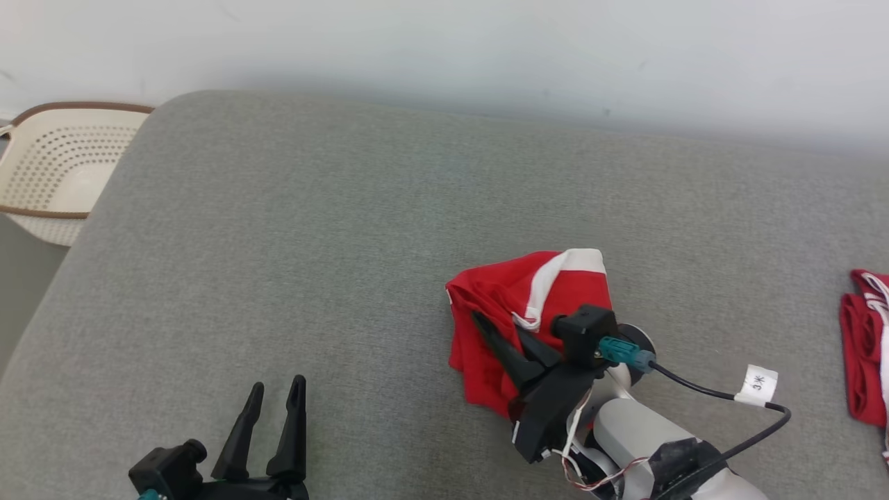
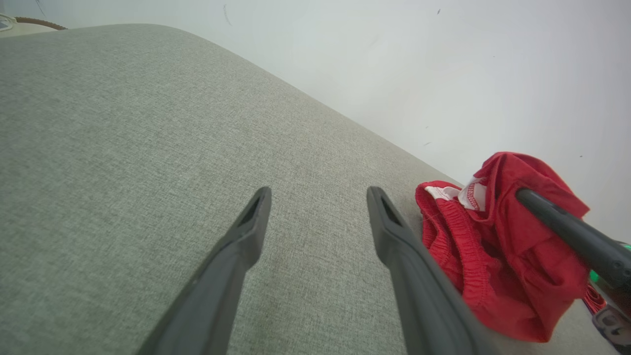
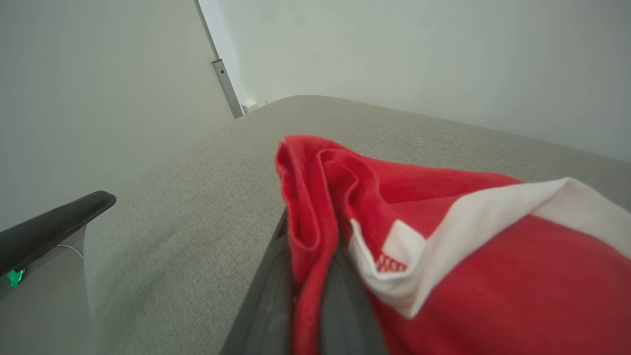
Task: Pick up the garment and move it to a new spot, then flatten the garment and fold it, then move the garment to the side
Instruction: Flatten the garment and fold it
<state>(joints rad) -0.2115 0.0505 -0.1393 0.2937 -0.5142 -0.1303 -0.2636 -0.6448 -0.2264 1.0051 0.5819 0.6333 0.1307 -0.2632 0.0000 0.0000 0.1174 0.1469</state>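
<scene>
At 10 o'clock in the head view, a perforated cream basket (image 1: 55,167) sits off the edge of the grey cushion (image 1: 312,229). I judge it has no part in this step.

At 7 o'clock, my left gripper (image 1: 278,383) hovers low over bare cushion, jaws spread wide with nothing between them. I read this as a standby position: clear of the load, yet near enough to take a second edge when flattening begins.

Just right of centre, toward 5 o'clock, my right gripper (image 1: 479,321) is clamped tight on the garment (image 1: 542,292). The right wrist view shows one gathered fold pinched between the two fingers, with the rest draped toward 3 o'clock. In my judgement, this pinch lets a single arm carry the whole piece to a new spot. In the left wrist view the lower edge appears to rest on the cushion.

The garment is soft red cloth with a white band finished in red stitching. A ribbed elastic hem shows in the left wrist view. It is bunched and creased, not flat.

At 3 o'clock, well apart, a second heap of red cloth (image 1: 865,347) with white trim lies at the frame edge, partly cut off. I take it for other pieces, not the one in hand.
</scene>
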